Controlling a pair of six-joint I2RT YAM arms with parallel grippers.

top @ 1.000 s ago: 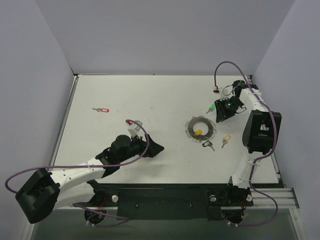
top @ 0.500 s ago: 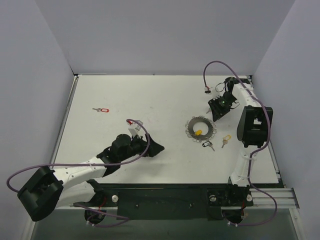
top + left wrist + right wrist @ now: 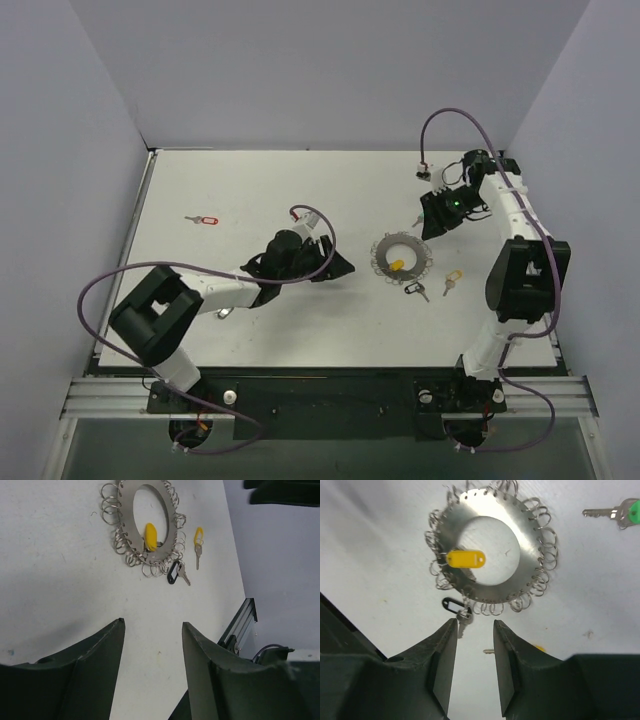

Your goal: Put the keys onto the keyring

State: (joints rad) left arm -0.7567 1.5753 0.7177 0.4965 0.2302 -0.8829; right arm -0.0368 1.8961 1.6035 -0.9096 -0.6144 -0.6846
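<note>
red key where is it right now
In the top view the red key lies on the left side of the table, far left of the left gripper and the keyring.

Bare counter [image 3: 250, 180] gives wide passage left of the keyring [image 3: 129, 515]; only the red key [image 3: 205, 220] and one other key lie there, well apart. At the hoop's near edge the dark key [image 3: 174, 573] and the yellow key [image 3: 198, 542] crowd the way. The green key [image 3: 620, 513] lies near its far side, close by the right arm [image 3: 505, 200].
</note>
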